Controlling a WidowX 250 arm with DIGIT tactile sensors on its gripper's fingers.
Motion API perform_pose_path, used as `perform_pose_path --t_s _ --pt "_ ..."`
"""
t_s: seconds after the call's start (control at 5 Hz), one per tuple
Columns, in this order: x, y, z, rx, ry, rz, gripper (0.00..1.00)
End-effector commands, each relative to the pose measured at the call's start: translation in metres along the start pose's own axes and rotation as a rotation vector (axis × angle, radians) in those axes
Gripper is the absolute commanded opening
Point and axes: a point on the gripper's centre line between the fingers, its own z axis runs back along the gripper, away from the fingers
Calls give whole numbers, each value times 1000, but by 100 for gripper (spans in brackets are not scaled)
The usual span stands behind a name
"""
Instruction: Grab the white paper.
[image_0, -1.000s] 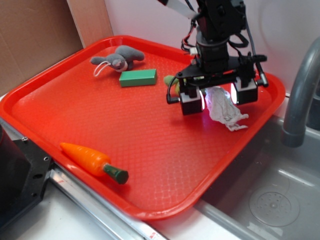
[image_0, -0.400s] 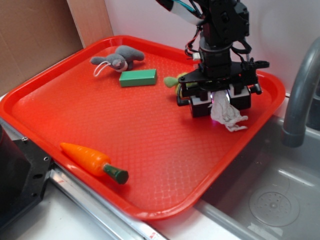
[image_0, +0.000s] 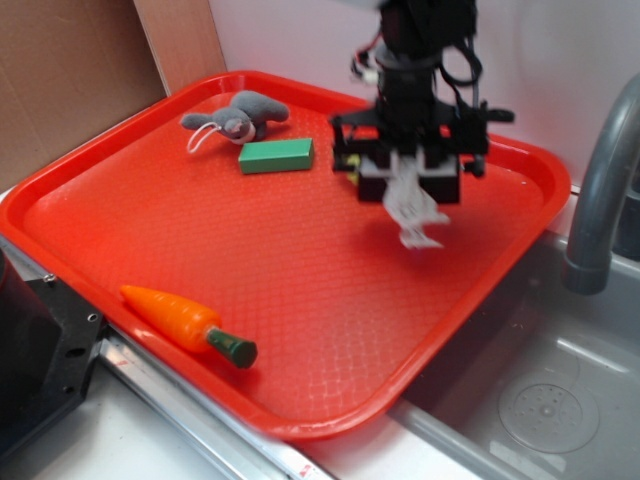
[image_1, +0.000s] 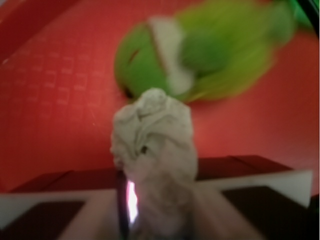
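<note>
The white paper (image_0: 409, 205), pinched in the clenched gripper (image_0: 408, 183), has been lifted off the red tray (image_0: 150, 230); no writing is legible.

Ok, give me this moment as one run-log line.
phase: lift | hand: shut on white paper | paper: off the red tray, tail hanging | green plush toy: on tray beyond paper

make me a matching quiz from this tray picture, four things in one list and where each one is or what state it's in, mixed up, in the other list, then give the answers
Things:
1. white paper
2. carrot
3. grey plush
4. green block

Places or states:
A. lying at the tray's near edge
B. flat, just in front of the grey plush
C. pinched in the hand, tail hanging down
D. at the tray's far edge, white loop attached

Pairs: 1-C, 2-A, 3-D, 4-B
</note>
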Motion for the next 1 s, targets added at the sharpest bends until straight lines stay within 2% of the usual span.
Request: perform_pose_path --t_s 0.0,0.2,0.4,0.6,0.8 --pt "9 41 93 -88 -23 -214 0" --pt "-6 70 127 -121 -57 -266 0" --pt "-20 91 141 -145 -29 -313 0" --pt "-32 110 143 -149 -63 -302 0" --pt "-27 111 142 -119 -35 -287 0"
